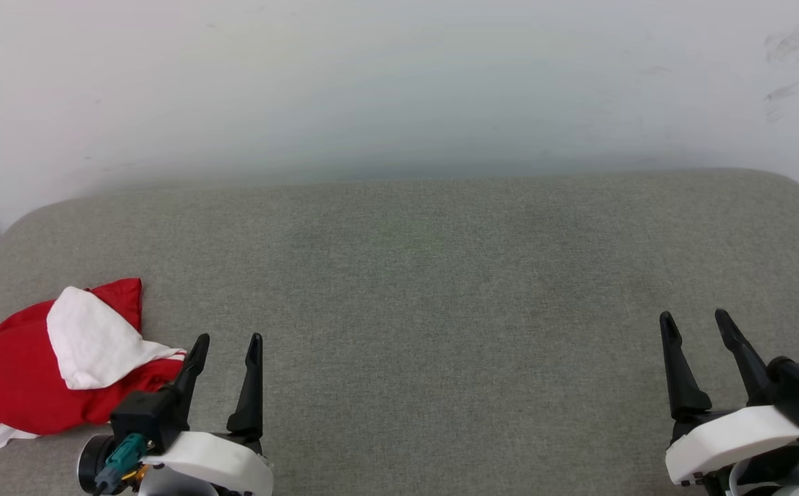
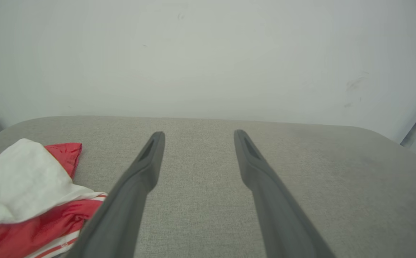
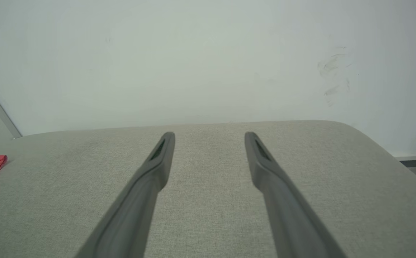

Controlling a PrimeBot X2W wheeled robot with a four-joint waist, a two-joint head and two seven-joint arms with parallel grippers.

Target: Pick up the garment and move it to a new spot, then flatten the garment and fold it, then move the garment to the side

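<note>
Update: seeing crumpled red-and-white cloth T-shirt [image 1: 14,372] lying bunched at left edge of padded grey fabric table [image 1: 441,275], just beside dark-fingered left pincer [image 1: 227,341]; holding that and right pincer [image 1: 694,318] spread wide, gripping nothing.

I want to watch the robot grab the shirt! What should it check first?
1. Left gripper open: ok.
2. Right gripper open: ok.
3. Shirt beside left gripper, not held: ok.
4. Shirt flat: not ok, crumpled.
5. Bare cushion for a new spot: ok.
6. Shirt front up: cannot tell.
</note>
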